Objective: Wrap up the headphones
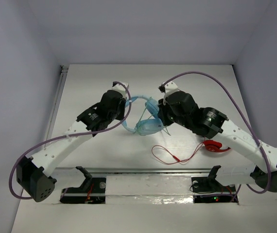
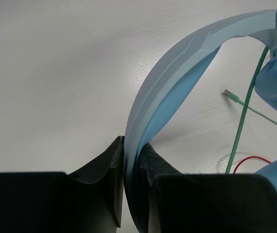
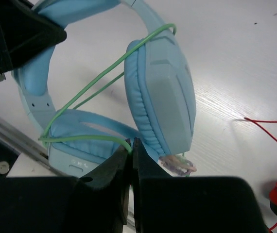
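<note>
**A:** Where did the headphones (image 1: 146, 127) sit against the jaws?

**B:** In the middle of the table (image 1: 201, 87), between the two arms. The left gripper (image 2: 131, 151) was closed on the pale blue headband (image 2: 177, 63), which stood edge-on in the slit between its fingers and arched away from them. The right gripper (image 3: 130, 145) was nearly closed. The mint-green cable (image 3: 87, 94) ran straight into the gap at its tips and looked pinched there. One ear cup (image 3: 163, 92) stood just beyond those tips.

**A:** And the arms?

**B:** From above, the left arm reached diagonally from its near-left base toward the centre. The right arm came in from the near-right base as a mirror of it, and its wrist folded over the cups. The two grippers ended up near each other, on either side of the headset.

**A:** How did the headset look?

**B:** It was light blue, with oval padded cups. The nearer cup stood upright and showed a greyer outer shell, and the other lay lower, beside the right fingers. The cable looped over the top of the upright cup and crossed below the headband in two strands. In the left wrist view its plug end (image 2: 228, 93) hung above the table.

**A:** Anything else nearby?

**B:** Red headphones (image 1: 216, 145) and their thin red cable (image 1: 172, 156) lay on the table under the right arm, apart from the blue set.
</note>
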